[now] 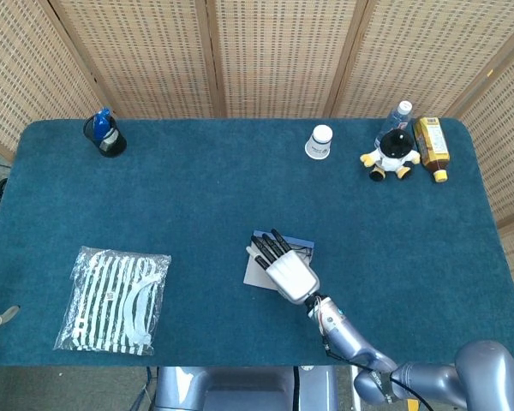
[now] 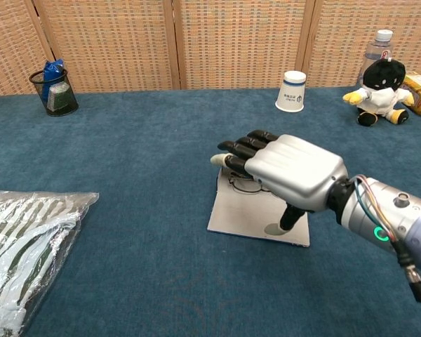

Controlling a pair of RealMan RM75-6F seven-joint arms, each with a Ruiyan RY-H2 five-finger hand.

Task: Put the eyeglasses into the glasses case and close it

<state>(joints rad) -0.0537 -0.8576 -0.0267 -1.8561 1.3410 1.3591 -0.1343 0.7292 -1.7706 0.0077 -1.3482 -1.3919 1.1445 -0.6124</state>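
The right silver robot hand (image 2: 291, 172) hovered flat with fingers spread, holding nothing. Just under its fingertips lay the thin black eyeglasses (image 2: 240, 184), along the far edge of the open, flat grey glasses case (image 2: 252, 216), lying left to right.

A blue-carpeted table (image 1: 197, 205) carries the open glasses case (image 2: 249, 214) at its middle; left of the case lies a striped bag (image 1: 113, 298), behind it a paper cup (image 1: 321, 141).
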